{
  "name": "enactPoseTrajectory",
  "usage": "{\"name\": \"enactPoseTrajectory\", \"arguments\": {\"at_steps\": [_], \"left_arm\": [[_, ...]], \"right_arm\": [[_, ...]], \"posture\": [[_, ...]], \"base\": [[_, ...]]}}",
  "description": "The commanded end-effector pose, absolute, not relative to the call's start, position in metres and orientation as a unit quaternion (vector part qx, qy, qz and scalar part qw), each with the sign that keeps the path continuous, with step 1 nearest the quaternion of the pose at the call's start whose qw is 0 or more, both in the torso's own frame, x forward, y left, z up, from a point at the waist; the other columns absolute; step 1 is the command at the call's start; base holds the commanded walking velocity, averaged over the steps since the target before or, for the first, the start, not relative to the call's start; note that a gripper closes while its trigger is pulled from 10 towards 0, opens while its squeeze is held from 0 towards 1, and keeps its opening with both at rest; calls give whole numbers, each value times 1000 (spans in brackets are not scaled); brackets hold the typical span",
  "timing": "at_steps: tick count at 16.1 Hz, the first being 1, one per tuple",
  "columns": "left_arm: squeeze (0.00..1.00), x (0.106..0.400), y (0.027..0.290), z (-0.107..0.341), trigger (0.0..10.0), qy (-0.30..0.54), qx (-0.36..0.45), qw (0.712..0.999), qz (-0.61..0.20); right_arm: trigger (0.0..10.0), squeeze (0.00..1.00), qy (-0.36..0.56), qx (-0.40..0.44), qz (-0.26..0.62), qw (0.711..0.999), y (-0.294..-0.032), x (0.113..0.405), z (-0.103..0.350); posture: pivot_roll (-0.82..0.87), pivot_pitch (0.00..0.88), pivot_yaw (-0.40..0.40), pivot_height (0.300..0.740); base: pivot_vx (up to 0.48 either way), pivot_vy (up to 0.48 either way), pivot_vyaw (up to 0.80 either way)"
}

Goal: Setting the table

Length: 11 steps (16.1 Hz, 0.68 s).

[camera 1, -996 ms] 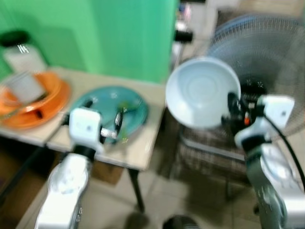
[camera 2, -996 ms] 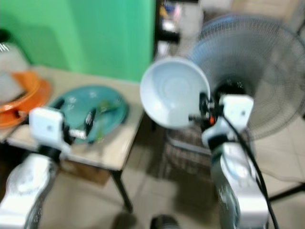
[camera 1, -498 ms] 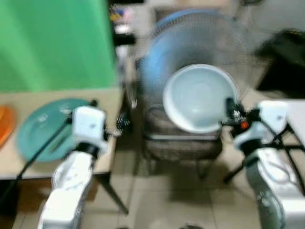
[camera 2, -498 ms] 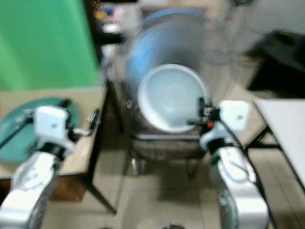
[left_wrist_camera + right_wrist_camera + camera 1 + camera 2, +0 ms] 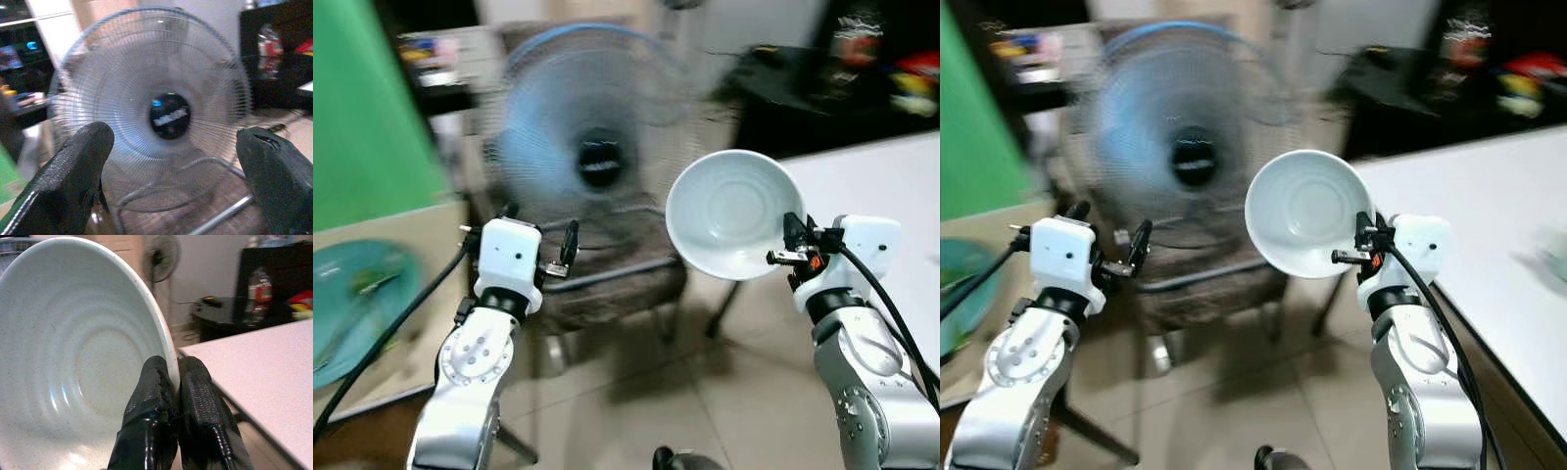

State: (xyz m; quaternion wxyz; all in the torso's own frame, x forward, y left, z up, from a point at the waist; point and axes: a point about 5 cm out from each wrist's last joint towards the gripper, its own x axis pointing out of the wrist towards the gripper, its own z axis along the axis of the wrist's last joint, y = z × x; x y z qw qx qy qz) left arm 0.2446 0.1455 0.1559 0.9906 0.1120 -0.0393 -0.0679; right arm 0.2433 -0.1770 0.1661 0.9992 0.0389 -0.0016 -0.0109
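from the head views, we are holding the bowl (image 5: 736, 212) on edge in our right gripper (image 5: 790, 245), raised between the fan (image 5: 592, 137) and the white table (image 5: 1489, 215). the picture is blurring, so we judge we are turning; best to be going slowly and keeping the bowl clear of the fan cage.

in the left wrist view, the left gripper (image 5: 171, 171) is standing wide open and empty, facing the fan.

in the right wrist view, both fingers (image 5: 149, 406) are pinching the bowl's rim, one each side. the grip is narrow, so we should be levelling the bowl before lowering it onto the white table.
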Motion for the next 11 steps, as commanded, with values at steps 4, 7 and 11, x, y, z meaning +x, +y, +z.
{"name": "enactPoseTrajectory", "arguments": {"at_steps": [4,7,11], "left_arm": [[0,241,138,148,10000,-17,109,990,-86],[0,238,140,148,10000,-25,99,991,-84],[0,249,130,152,10000,-39,87,990,-104]], "right_arm": [[10000,0,-2,26,-18,999,-179,234,170],[10000,0,14,31,-15,999,-172,233,163],[10000,0,18,35,-26,999,-173,234,162]], "posture": [[-48,28,27,740],[-42,22,32,740],[-58,17,54,740]], "base": [[0,0,-800],[0,0,-800],[0,0,-800]]}}
